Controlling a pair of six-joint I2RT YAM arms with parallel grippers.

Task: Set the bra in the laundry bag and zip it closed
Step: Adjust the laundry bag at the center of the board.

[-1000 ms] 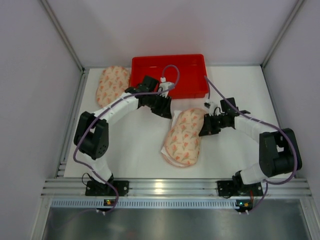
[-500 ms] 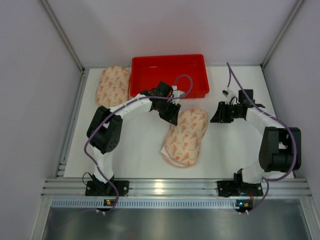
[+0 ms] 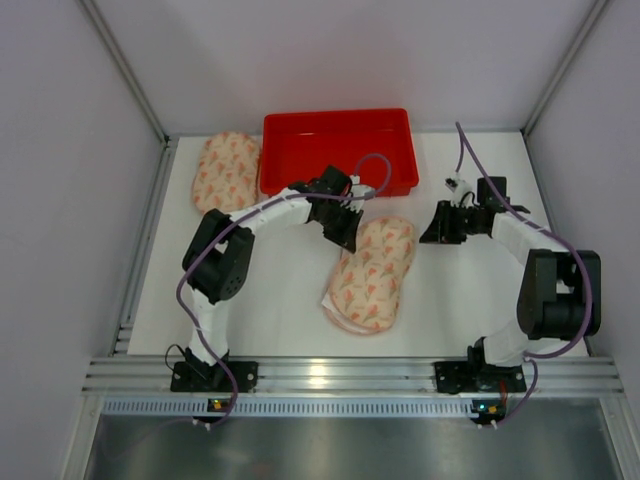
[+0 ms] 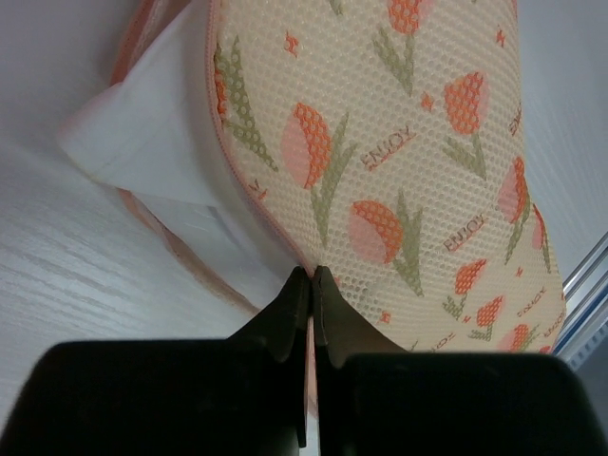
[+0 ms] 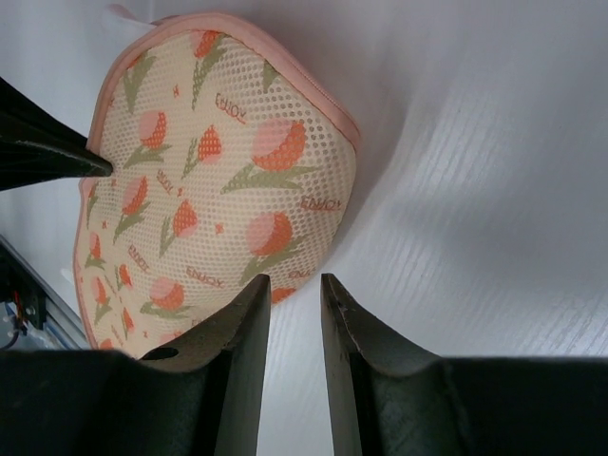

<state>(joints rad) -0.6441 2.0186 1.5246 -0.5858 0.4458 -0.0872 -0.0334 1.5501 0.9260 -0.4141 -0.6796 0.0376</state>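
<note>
Left claw (image 4: 311, 275) crept | pinches laundry bag (image 4: 399, 171), zipper-pull hidden | right claw (image 5: 294, 281) spread

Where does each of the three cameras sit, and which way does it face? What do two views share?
Top external: above and behind the bases, looking down on the table; left arm and right arm show.
Left wrist: on the left arm, looking along its shut left pincer at the laundry bag.
Right wrist: on the right arm, looking past its open right pincer toward the bag.
Shared: both wrist views show the laundry bag.
</note>
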